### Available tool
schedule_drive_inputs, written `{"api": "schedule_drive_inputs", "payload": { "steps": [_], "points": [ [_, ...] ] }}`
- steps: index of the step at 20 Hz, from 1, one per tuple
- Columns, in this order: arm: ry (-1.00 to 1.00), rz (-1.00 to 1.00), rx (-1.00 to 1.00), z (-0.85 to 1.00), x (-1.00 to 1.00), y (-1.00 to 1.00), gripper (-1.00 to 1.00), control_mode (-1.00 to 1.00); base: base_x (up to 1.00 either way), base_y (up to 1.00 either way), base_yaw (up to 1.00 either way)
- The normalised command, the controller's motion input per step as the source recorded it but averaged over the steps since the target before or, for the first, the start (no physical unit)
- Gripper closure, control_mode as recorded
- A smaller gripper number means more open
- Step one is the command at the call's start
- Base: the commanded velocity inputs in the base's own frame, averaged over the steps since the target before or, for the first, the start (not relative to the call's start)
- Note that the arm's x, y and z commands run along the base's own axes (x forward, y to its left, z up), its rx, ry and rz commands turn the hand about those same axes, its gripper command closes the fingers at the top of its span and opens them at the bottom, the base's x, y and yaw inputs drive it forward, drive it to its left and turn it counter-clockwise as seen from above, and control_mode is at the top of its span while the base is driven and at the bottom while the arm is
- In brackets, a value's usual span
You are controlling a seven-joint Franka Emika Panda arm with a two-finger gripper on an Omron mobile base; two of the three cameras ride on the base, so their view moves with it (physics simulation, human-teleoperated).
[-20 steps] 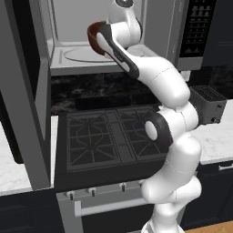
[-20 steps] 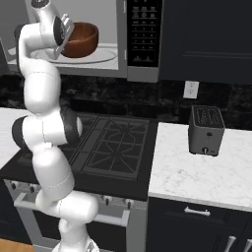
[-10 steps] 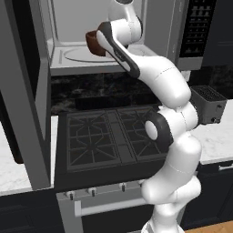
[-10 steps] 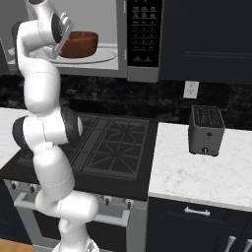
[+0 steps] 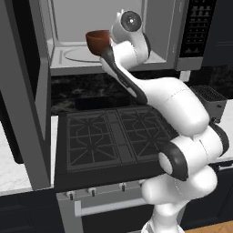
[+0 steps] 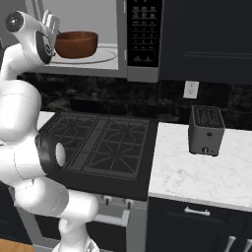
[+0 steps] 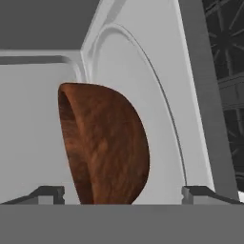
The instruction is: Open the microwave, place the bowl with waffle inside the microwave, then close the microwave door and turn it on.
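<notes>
Left base view: the bowl, upper centre, sits on the glass turntable inside the microwave; it looks stiff, light, glossy and slippery, best held by the rim.

Right base view: round, reddish-brown, wood-grained, upper left.

Hand view: the gripper is spread wide, fingertips clear of the bowl.

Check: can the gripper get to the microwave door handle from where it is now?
Probably yes. The gripper is open, its fingertips either side of the bowl, so nothing binds it. The microwave door stands swung wide left, unobstructed.
</notes>
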Motion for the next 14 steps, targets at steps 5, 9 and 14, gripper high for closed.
{"api": "schedule_drive_inputs", "payload": {
  "steps": [5,9,14],
  "points": [
    [-0.11,-0.05,0.08,0.57,-1.0,-0.15,-1.0,-1.0,0.0,0.0,0.0],
    [-0.01,-0.03,0.06,0.79,-1.0,-0.24,-1.0,-1.0,0.0,0.0,0.0],
    [0.12,0.0,0.0,0.61,-1.0,-0.17,-1.0,-1.0,0.0,0.0,0.0]
  ]
}}
